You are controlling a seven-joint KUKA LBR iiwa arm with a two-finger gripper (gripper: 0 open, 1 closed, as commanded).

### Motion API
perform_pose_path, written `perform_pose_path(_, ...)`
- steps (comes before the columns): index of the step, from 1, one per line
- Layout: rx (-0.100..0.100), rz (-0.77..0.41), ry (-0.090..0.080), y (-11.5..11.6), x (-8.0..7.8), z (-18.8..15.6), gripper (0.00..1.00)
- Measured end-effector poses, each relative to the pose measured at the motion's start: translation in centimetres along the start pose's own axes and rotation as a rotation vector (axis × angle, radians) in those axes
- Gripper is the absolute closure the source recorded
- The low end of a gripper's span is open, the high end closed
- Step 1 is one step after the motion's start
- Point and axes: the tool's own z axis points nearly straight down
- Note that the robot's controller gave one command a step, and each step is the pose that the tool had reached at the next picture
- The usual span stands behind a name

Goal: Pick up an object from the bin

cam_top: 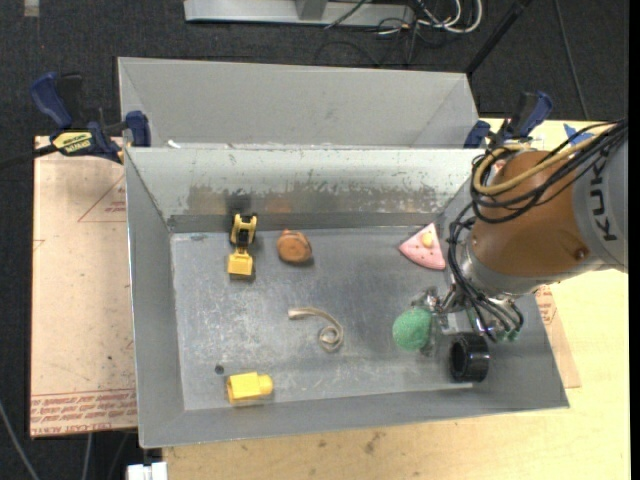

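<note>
My gripper [468, 318] hangs low at the bin's right side, under the arm's orange cover. A green fuzzy ball [409, 330] lies just to its left, touching or nearly touching its metal parts. A black short cylinder [468, 359] sits right below the gripper near the bin's front wall. A pink wedge with a yellow tip [424, 249] lies behind the gripper by the back wall, partly hidden by the arm.
A curled beige strip [321, 326] lies mid-floor. A yellow block [248, 387] sits front left, with a small dark speck [219, 370] near it. A yellow toy vehicle [241, 245] and a brown round lump [293, 247] lie by the back wall.
</note>
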Motion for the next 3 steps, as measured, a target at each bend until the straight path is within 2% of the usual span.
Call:
perform_pose_path(1,0.004,-0.029,-0.028,1.0,-2.8,-3.7,1.00)
perform_pose_path(2,-0.001,-0.026,0.002,-0.1,-2.9,-4.2,1.00)
perform_pose_path(3,0.002,-0.037,-0.008,-0.5,-3.7,-10.7,1.00)
